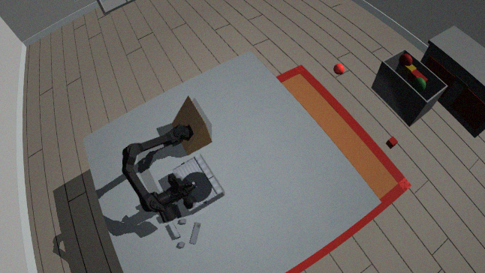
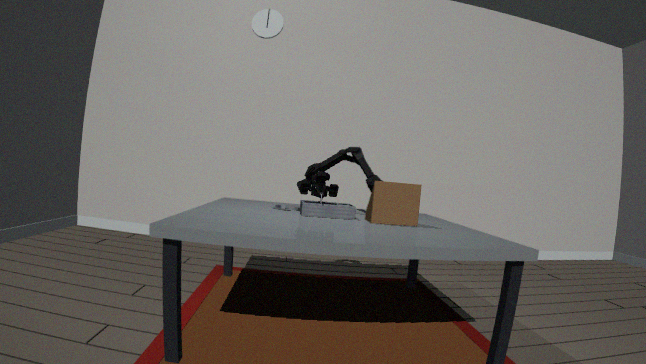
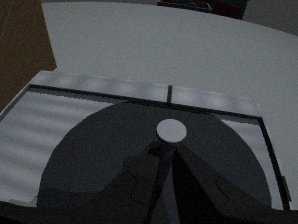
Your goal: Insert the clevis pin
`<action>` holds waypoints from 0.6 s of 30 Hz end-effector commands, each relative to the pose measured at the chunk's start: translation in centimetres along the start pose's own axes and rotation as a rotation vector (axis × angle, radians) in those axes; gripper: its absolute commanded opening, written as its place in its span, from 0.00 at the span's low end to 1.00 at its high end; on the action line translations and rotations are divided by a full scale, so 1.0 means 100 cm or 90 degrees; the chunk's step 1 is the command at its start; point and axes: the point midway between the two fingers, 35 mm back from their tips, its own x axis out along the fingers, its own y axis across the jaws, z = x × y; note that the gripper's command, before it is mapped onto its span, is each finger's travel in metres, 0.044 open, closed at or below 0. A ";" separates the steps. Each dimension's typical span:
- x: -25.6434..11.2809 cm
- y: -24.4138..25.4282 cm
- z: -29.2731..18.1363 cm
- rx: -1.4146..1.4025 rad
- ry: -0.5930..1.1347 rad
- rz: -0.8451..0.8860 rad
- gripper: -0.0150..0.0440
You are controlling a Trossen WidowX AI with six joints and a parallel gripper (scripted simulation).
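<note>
"Where is the pin [image 1: 194, 184] [image 2: 322, 199] [image 3: 171, 130] from the gripper [image 1: 190, 186] [image 2: 321, 195] [image 3: 165, 149]?"

"Right at its fingertips. The gripper is clamped on it, just under the round head, and the shank points down over the disc [image 1: 203, 190] [image 3: 97, 167]. Its long axis looks close to upright."

"Is the tip in the hole?"

"I can't tell from here. Head and fingers cover the middle of the disc. The head is still clear above the plate, so I judge the job is at lining up or lowering, with the drop and release left."

"So the next move is straight down?"

"If the holes line up, yes. A small sideways error would set the tip on the disc and push it about."

"Any edges to mind?"

"The disc comes up close to the far rim of the tray [image 1: 218, 187] [image 2: 327, 210] [image 3: 65, 80], so it has little room that way. The cardboard box [image 1: 199, 131] [image 2: 395, 203] [image 3: 20, 40] stands on the counter [image 1: 285, 150] [image 2: 300, 241] [image 3: 150, 45] off one end of the tray, and loose grey pieces [image 1: 194, 233] lie off the other. Upward is open; I'd back out that way after letting go."
</note>
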 end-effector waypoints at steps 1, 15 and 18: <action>-0.001 -0.001 -0.001 0.002 -0.004 -0.002 0.25; 0.002 -0.001 -0.002 0.015 0.008 0.004 0.25; 0.001 -0.001 -0.001 0.012 0.003 0.003 0.25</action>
